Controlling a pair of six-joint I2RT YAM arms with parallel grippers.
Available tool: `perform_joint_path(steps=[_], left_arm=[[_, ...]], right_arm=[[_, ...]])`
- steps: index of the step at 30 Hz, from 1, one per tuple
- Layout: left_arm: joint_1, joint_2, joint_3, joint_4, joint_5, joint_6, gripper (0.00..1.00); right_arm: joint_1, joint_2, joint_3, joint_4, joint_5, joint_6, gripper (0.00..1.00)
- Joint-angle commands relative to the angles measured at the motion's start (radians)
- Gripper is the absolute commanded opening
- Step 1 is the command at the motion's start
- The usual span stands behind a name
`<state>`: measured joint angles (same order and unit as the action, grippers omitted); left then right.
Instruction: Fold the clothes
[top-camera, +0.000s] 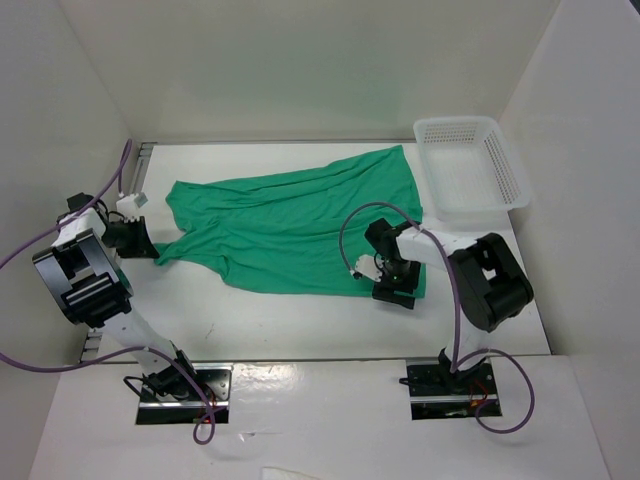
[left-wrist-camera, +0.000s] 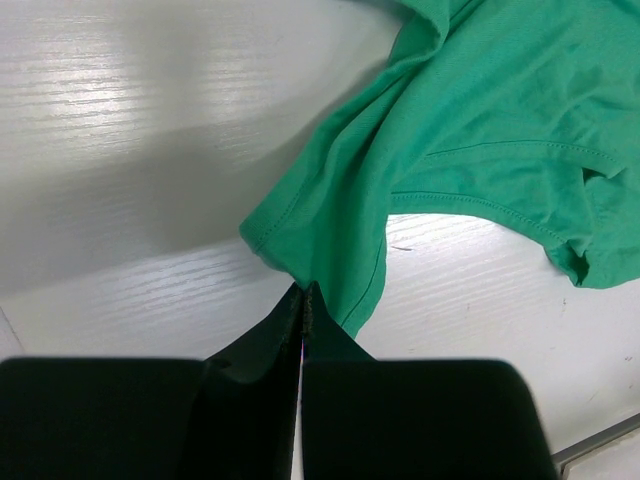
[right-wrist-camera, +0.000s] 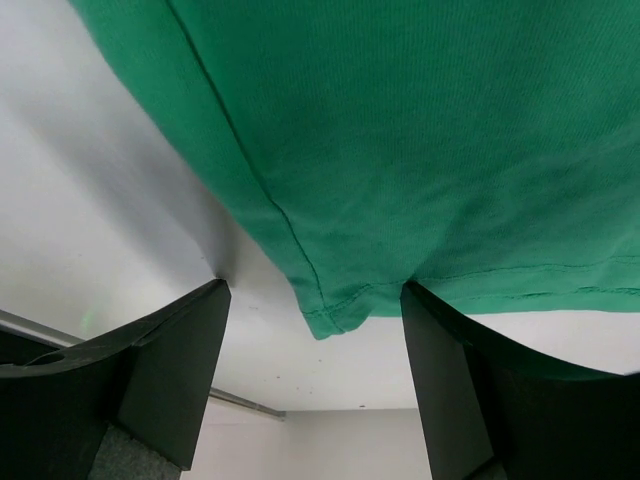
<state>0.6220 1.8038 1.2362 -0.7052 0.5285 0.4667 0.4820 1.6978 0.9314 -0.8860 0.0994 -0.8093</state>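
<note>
Top external: green T-shirt (top-camera: 290, 235) spread on the counter (top-camera: 300, 320), basket (top-camera: 470, 165) at far right

From above, the T-shirt lies rumpled across the white counter, its far right corner just beside the white mesh basket. Only the left wrist view shows the left tool (left-wrist-camera: 303, 292) pinched tight on a sleeve hem. The right wrist view shows the right tool (right-wrist-camera: 315, 290) standing wide, a hem corner between its fingers (right-wrist-camera: 170, 370). From above, that arm partly hides the corner.

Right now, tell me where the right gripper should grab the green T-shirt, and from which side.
Take the near hem corner of the T-shirt, coming in from the table's near edge. That corner lies between the right gripper's open fingers, its stitched edge exposed with bare table around it.
</note>
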Motion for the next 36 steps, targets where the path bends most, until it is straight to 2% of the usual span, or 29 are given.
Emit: perform_joint_path(steps=[1, 3, 6, 7, 10, 11, 13, 14, 18, 25, 29, 32, 36], left_arm=[[-0.002, -0.027, -0.006, -0.010, 0.010, 0.001, 0.00], [-0.002, -0.027, -0.006, -0.010, 0.010, 0.001, 0.00], [-0.002, -0.027, -0.006, -0.010, 0.010, 0.001, 0.00], [-0.002, -0.027, -0.006, -0.010, 0.010, 0.001, 0.00], [-0.002, -0.027, -0.006, -0.010, 0.010, 0.001, 0.00], [-0.002, -0.027, -0.018, -0.010, 0.021, 0.001, 0.00], [-0.002, -0.027, -0.018, -0.010, 0.021, 0.001, 0.00], [-0.002, -0.027, -0.018, -0.010, 0.021, 0.001, 0.00], [-0.002, -0.040, 0.009, -0.036, 0.042, 0.010, 0.00], [-0.002, -0.122, 0.144, -0.128, 0.094, -0.025, 0.00], [0.007, -0.161, 0.245, -0.194, 0.119, -0.069, 0.00], [0.025, -0.184, 0.377, -0.256, 0.163, -0.091, 0.00], [0.068, -0.193, 0.514, -0.350, 0.229, -0.105, 0.00]], right_arm=[[0.001, 0.053, -0.025, 0.094, -0.035, -0.016, 0.76], [0.001, 0.077, -0.025, 0.107, -0.035, -0.016, 0.73], [0.001, 0.088, -0.034, 0.131, -0.035, -0.007, 0.56], [0.001, 0.098, -0.034, 0.142, -0.026, -0.007, 0.44], [0.001, 0.099, -0.034, 0.162, -0.017, 0.013, 0.37], [0.001, 0.099, -0.034, 0.162, -0.017, 0.013, 0.26], [0.001, 0.099, -0.022, 0.162, -0.017, 0.024, 0.13], [0.001, 0.099, -0.022, 0.162, -0.017, 0.024, 0.02], [0.001, 0.053, 0.009, 0.162, -0.026, 0.035, 0.00], [0.001, -0.174, 0.116, 0.095, -0.046, 0.070, 0.00], [0.001, -0.332, 0.202, 0.084, -0.003, 0.116, 0.00], [0.001, -0.461, 0.306, 0.075, 0.031, 0.136, 0.00], [0.001, -0.548, 0.372, 0.113, 0.115, 0.159, 0.00]])
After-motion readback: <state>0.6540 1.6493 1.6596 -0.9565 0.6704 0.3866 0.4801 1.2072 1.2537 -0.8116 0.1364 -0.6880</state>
